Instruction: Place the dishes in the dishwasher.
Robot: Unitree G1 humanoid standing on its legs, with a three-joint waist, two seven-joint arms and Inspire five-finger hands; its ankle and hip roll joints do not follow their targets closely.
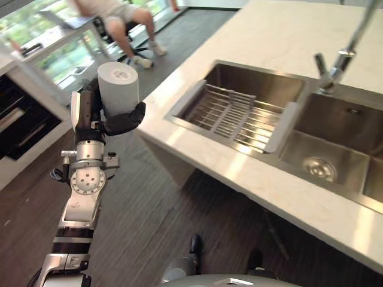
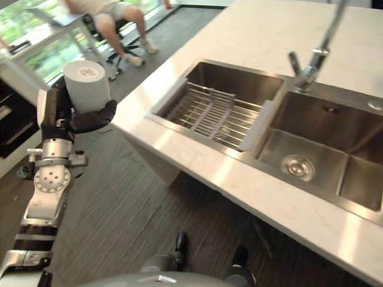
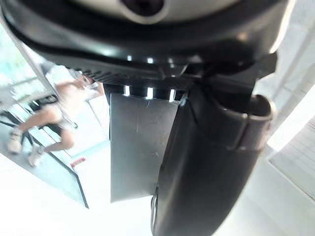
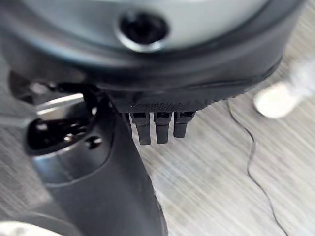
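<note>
The left robot hand (image 1: 116, 122) is raised over the dark wood floor (image 1: 137, 215), just off the near-left edge of the worktop (image 1: 269, 36). Its dark thumb and fingers curl round a white cylindrical cup (image 1: 118, 88), held upright with its flat base turned up; the cup does not touch the worktop. In the left wrist view the cup's pale side (image 3: 140, 145) lies against the palm beside the thumb.

The right robot hand (image 4: 157, 125) shows in its own wrist view over the wood floor, its short fingertips pointing down and holding nothing.

Set into the white worktop past the cup is a steel double sink (image 1: 335, 149). A wire drying rack (image 1: 233, 116) spans the left basin, resting on its rims. The right basin has a round drain (image 1: 320, 168), and a tall tap (image 1: 338, 63) stands at the sink's far edge between the basins.

A dark cabinet front (image 1: 18, 128) stands at the left. Beyond the cup, a person (image 1: 119, 15) sits on a chair by bright windows.
</note>
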